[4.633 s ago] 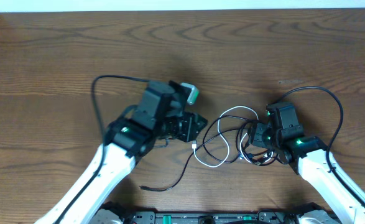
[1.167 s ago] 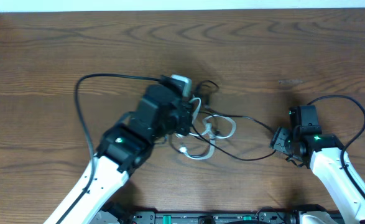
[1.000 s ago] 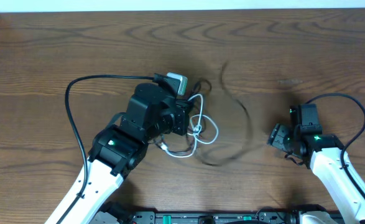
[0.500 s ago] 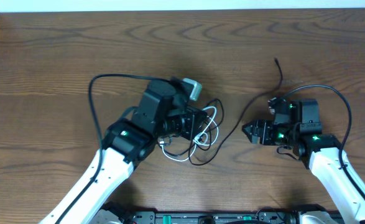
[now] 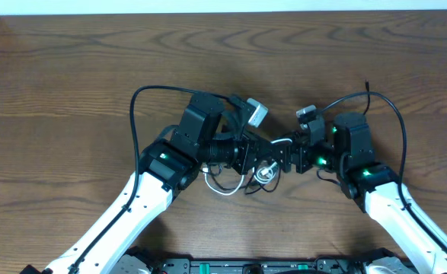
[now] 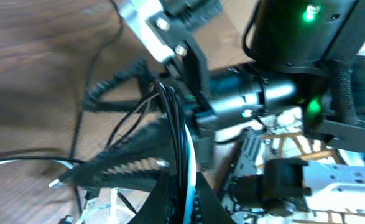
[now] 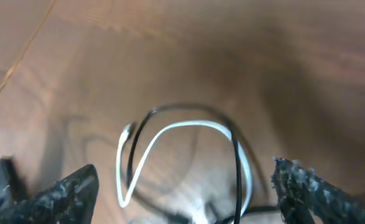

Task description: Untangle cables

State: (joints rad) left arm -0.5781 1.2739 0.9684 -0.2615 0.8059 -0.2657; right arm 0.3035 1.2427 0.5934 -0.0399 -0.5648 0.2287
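Note:
The black cable (image 5: 250, 186) and the white cable (image 5: 214, 188) lie in one tangle at the table's middle front. My left gripper (image 5: 260, 156) is shut on strands of both cables; in the left wrist view the black cable (image 6: 175, 121) and the white cable (image 6: 189, 169) run up between its jaws (image 6: 183, 194). My right gripper (image 5: 282, 160) faces it, almost touching. In the right wrist view its fingers (image 7: 185, 193) are wide open, with a loop of white cable (image 7: 188, 127) and black cable (image 7: 235, 168) on the wood between them.
The thick black cables of both arms arch over the table, the left arm's (image 5: 135, 106) and the right arm's (image 5: 397, 125). The right arm's wrist (image 6: 281, 43) fills the upper right of the left wrist view. Bare wooden table (image 5: 223, 53) lies behind.
My right gripper has swung left to meet the left gripper. My left gripper has carried the bundle right. The black cable that stretched out to the right still sticks out past the right gripper.

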